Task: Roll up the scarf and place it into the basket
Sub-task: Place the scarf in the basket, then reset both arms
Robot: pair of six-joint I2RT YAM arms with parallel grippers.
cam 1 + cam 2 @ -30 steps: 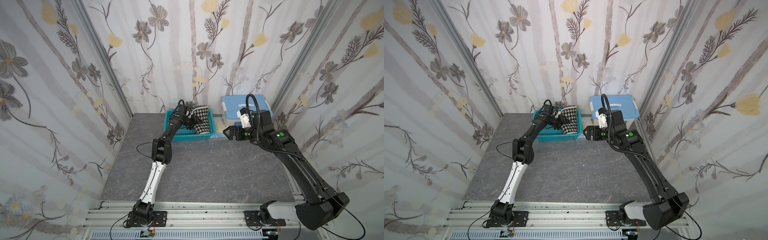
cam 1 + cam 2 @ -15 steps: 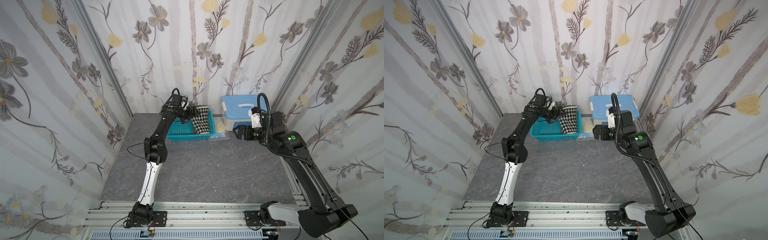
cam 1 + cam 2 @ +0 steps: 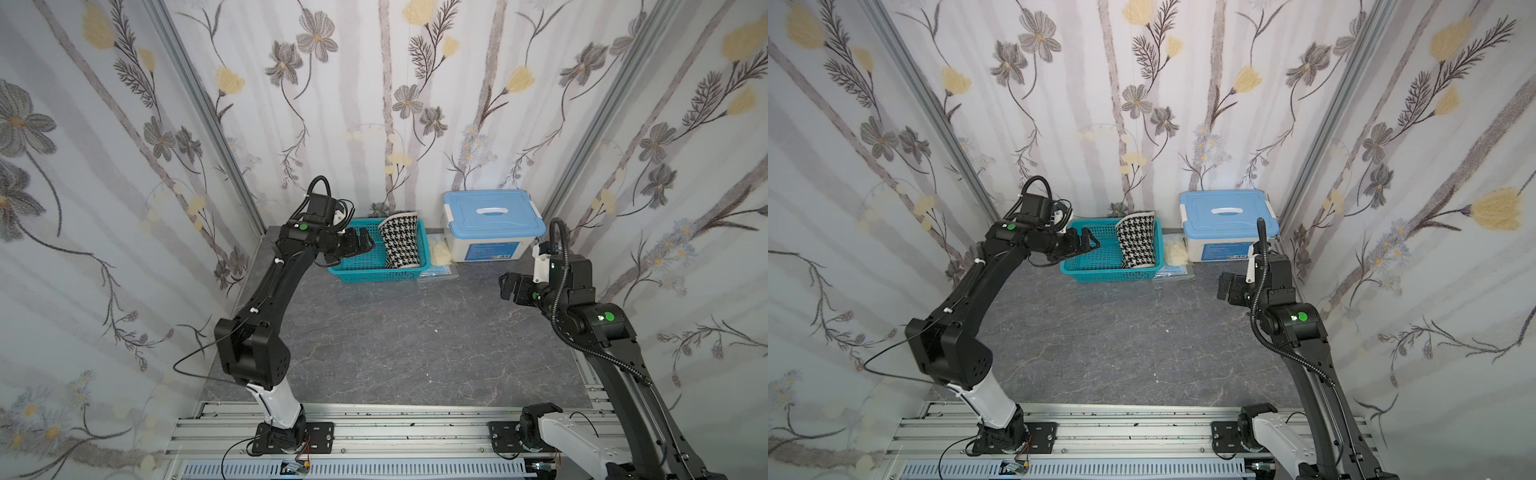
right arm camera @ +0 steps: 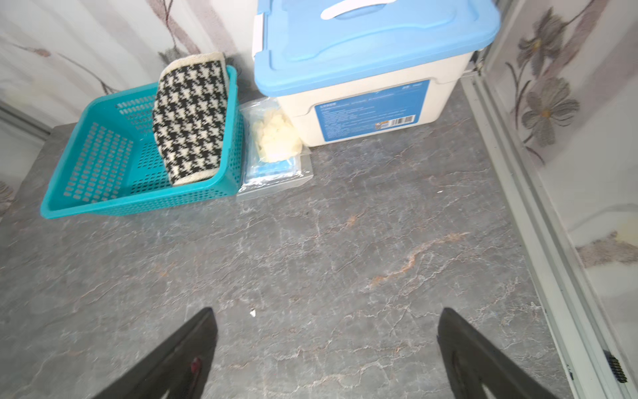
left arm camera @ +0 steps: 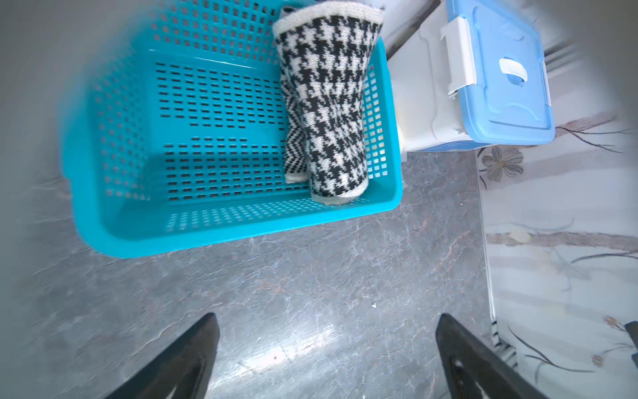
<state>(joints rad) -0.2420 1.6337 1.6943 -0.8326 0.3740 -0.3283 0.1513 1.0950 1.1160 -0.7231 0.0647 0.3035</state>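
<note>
Scarf in the basket is how things stand, so the placing step looks done; only pulling the arms clear seems left, and perhaps tucking in the roll's raised end.

The table (image 3: 395, 340) is a flat grey slab with pale marble veining, bare across its middle. At the back stands a box (image 3: 486, 245) of smooth white plastic with a light blue clip-on lid and a white handle. Beside it is the basket (image 3: 374, 276), a teal plastic rectangle with a slotted floor, grid-holed walls and a flared rim.

The scarf (image 3: 400, 241) is a soft knitted roll in a black-and-white houndstooth check with a pale edge. It lies along the basket wall nearest the box, one end down at the front wall and the other flaring above the back rim. The left wrist view shows a zigzag-patterned layer running beside the roll.

The left gripper (image 3: 368, 243) hangs over the basket's other end, clear of the scarf, with its jaws spread wide and empty. The right gripper (image 3: 504, 286) is well apart over bare table, also wide open and holding nothing. To withdraw, the left arm should lift away without catching the rim.

Between basket and box sit a pale yellow lump (image 3: 439, 253) and a clear packet (image 3: 436, 272).
</note>
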